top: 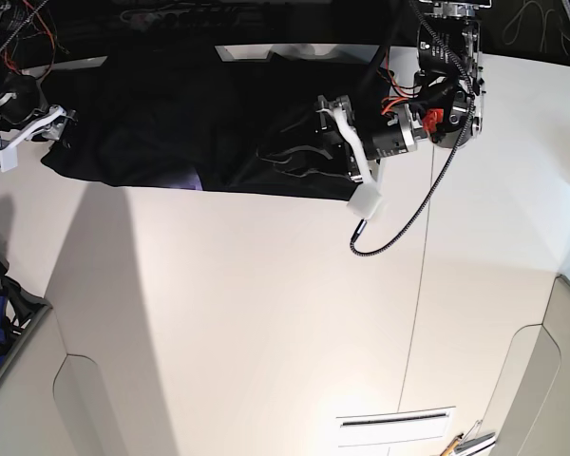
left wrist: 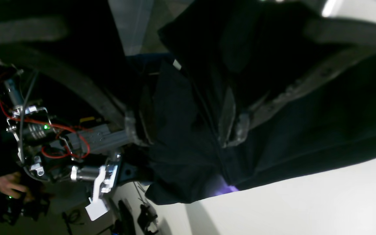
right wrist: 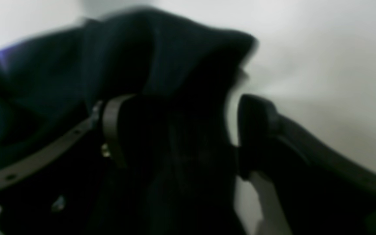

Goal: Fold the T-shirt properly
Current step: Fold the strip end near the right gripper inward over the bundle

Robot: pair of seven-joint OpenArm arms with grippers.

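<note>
Both end effectors — left (left wrist: 188, 125), right (right wrist: 175, 130) — are open above the black T-shirt (top: 171, 123).

The large black cloth T-shirt (left wrist: 273, 107) fills most of the left wrist view, bunched in folds. The left gripper (left wrist: 188, 130) has its two grey curved fingers (left wrist: 237, 130) apart above the fabric, no cloth held between them. A small purple patch (left wrist: 227, 188) shows at the shirt's lower hem, which lies on the white table surface (left wrist: 305, 205). At the left edge, the other metal robot arm with red wiring and a green light (left wrist: 54, 137) reaches the shirt's far end.
</note>
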